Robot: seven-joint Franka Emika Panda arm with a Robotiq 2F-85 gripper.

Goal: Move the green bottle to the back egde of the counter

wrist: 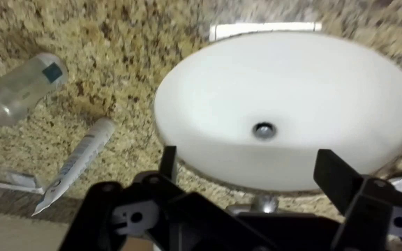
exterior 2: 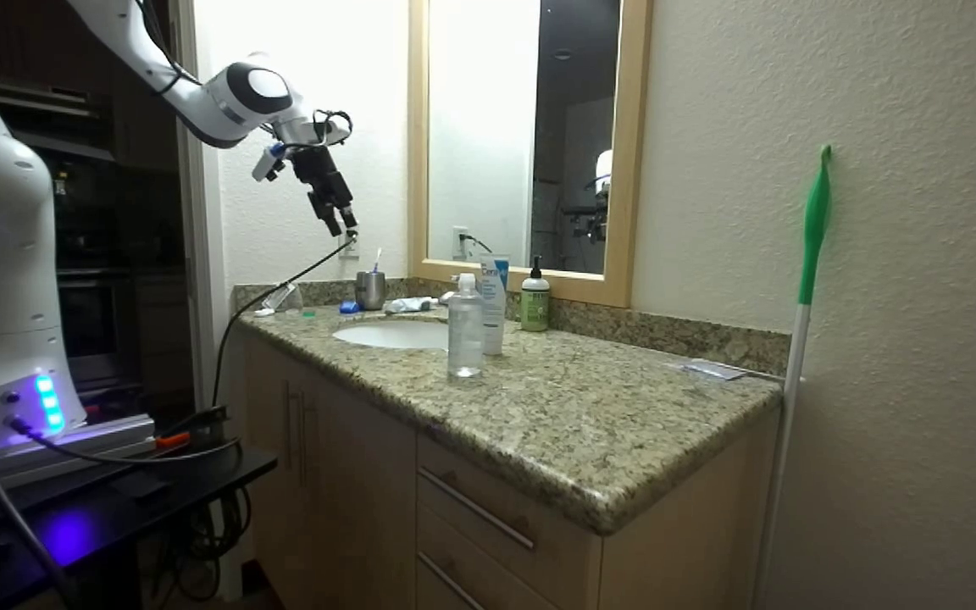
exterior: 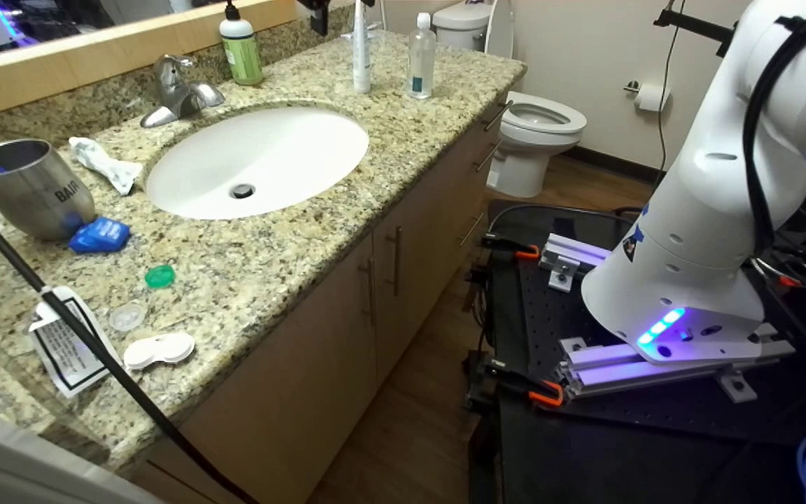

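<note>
The green bottle [exterior: 242, 59], with a white top and black pump, stands upright by the backsplash beside the faucet on the speckled counter [exterior: 291, 245]. In an exterior view the bottle [exterior 2: 535, 307] is just to the right of the white tube. It is not clearly seen in the wrist view. My gripper [exterior 2: 341, 230] hangs well above the counter [exterior 2: 573, 407], apart from the bottle. In the wrist view the gripper [wrist: 247, 150] is open and empty, its fingers wide apart over the sink's back rim and faucet. Part of the gripper [exterior: 338, 12] shows at an exterior view's top edge.
A clear bottle [exterior: 420, 63] and white tube [exterior: 361, 56] stand past the sink [exterior: 270, 161]. The faucet [exterior: 179, 94] is behind the sink. A steel cup [exterior: 32, 189], blue item [exterior: 99, 235] and green cap [exterior: 159, 276] sit at the other end. A black cable [exterior: 81, 322] crosses there.
</note>
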